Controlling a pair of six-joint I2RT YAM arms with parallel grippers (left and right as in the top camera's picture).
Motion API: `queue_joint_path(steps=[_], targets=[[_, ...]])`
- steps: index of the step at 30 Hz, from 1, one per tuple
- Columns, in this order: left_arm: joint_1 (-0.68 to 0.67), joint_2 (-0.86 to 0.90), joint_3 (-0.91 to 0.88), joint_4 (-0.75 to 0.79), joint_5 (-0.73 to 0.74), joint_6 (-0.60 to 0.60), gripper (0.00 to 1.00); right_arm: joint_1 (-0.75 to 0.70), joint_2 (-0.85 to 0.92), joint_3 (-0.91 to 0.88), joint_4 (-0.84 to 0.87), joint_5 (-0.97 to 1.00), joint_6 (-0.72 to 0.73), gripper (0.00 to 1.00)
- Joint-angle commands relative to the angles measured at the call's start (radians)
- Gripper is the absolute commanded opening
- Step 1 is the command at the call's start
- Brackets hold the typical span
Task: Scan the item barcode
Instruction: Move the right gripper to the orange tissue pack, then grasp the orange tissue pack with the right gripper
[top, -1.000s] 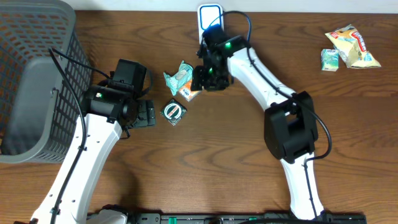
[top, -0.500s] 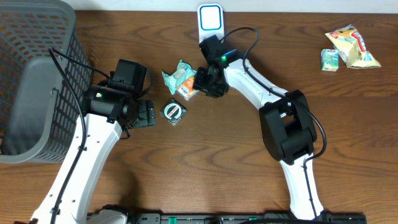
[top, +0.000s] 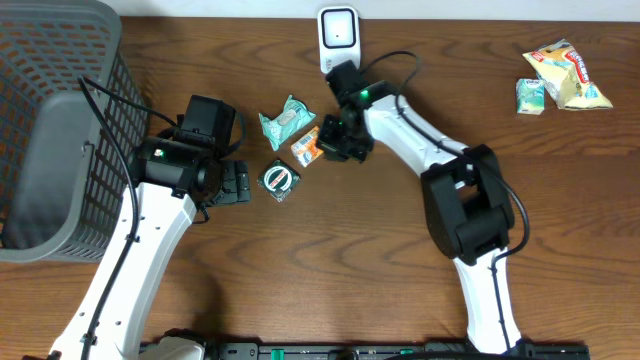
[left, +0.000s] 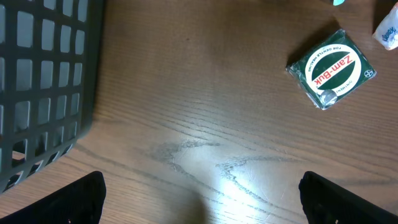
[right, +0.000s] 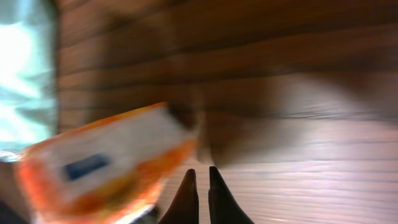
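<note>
A grey mesh basket (top: 50, 130) fills the table's left edge. Beside it the left arm reaches up from the near edge, elbow bent, its wrist hanging over bare wood. The left gripper (left: 202, 202) is spread wide and holds nothing. Its wrist camera shows the two dark fingertips (left: 74, 199) at the bottom corners. That same close view lets you read "Zam-Buk" on the green tin (left: 331, 70), which from overhead is just a small dark square.

Further right lies a teal packet (top: 285, 120), and just beside it the orange packet (top: 308, 147), both mid-table toward the far edge. The right arm stretches from the near edge, folds at the elbow and angles back leftward. The right gripper (top: 338, 143) is down next to the orange packet. From overhead its jaws are hidden. The right wrist view shows them pinched together with nothing between, the blurred packet just to their left; whether they touch I cannot tell.

A white scanner (top: 339, 35) stands at the far edge behind the gripper. Snack bags (top: 565, 75) sit in the far right corner.
</note>
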Motion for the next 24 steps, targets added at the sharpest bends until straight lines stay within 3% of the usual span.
queue_joint_path(steps=[1, 4, 7, 14, 18, 24], targets=[[0.003, 0.004, -0.001, -0.003, -0.010, -0.002, 0.98, -0.056, -0.105, -0.005, -0.042, 0.012, -0.096, 0.02], [0.003, 0.004, -0.001, -0.003, -0.009, -0.002, 0.98, -0.072, -0.164, -0.005, -0.062, 0.011, -0.149, 0.04], [0.003, 0.004, -0.001, -0.003, -0.010, -0.002, 0.98, -0.073, -0.211, -0.005, -0.059, 0.011, -0.166, 0.15], [0.003, 0.004, -0.001, -0.003, -0.010, -0.002, 0.98, -0.014, -0.194, -0.008, 0.031, 0.018, -0.167, 0.65], [0.003, 0.004, -0.001, -0.003, -0.009, -0.002, 0.98, 0.031, -0.142, -0.008, 0.081, 0.071, -0.047, 0.65], [0.003, 0.004, -0.001, -0.003, -0.010, -0.002, 0.98, 0.071, -0.054, -0.008, 0.181, 0.080, 0.054, 0.56]])
